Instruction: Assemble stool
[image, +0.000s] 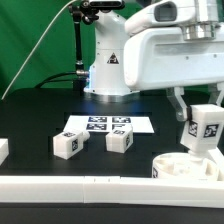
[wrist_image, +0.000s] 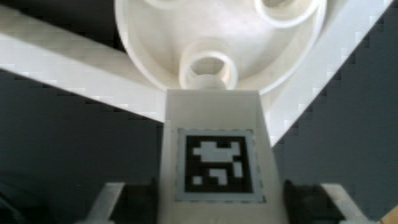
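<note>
1. Now, your thick round white plastic disc seat (image: 186, 168) lies on the black table (image: 40, 120) at the exterior view's right, just behind the long white border bar (image: 80, 188).
2. Your gripper (wrist_image: 217, 205) is clamped on a short blocky white tagged leg (image: 206, 128), held over the seat's rim, beside a round socket (wrist_image: 210, 68).
3. One loose leg (image: 67, 143) and a second loose leg (image: 120, 139) sit near the marker board (image: 110, 123).

Lab: green backdrop (image: 35, 40), marker board (image: 105, 124)

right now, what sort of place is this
Likely a robotics lab bench: a green curtain behind a black table, a robot arm, and a marker board beside tagged white stool legs.
</note>
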